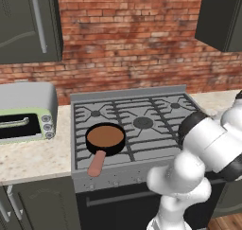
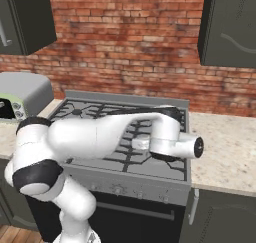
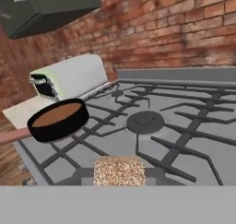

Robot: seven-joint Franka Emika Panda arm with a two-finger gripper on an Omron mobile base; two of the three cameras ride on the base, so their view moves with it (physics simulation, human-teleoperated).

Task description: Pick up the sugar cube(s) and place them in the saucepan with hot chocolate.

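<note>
1. Sugar cube (image 3: 119, 170), speckled tan, is seen at bottom centre of the hand view, apparently gripped by the gripper above the stove (image 1: 142, 125) grates.
2. Saucepan with hot chocolate (image 1: 105, 138) is parked on the stove's front-left burner, lower left of centre in the left base view, pink handle pointed toward the front.
3. Toaster oven (image 1: 26, 111) is seen at far left on the counter (image 1: 33, 155).

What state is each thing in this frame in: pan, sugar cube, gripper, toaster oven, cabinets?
saucepan: upright on the front left burner, brown liquid inside, handle toward the stove's front edge.
sugar cube: off the stove, held at the gripper, not yet in the pan.
gripper: jaws shut on the cube, over the stove to the right of the pan.
toaster oven: door shut, on the counter left of the stove.
upper cabinets: doors shut.
</note>
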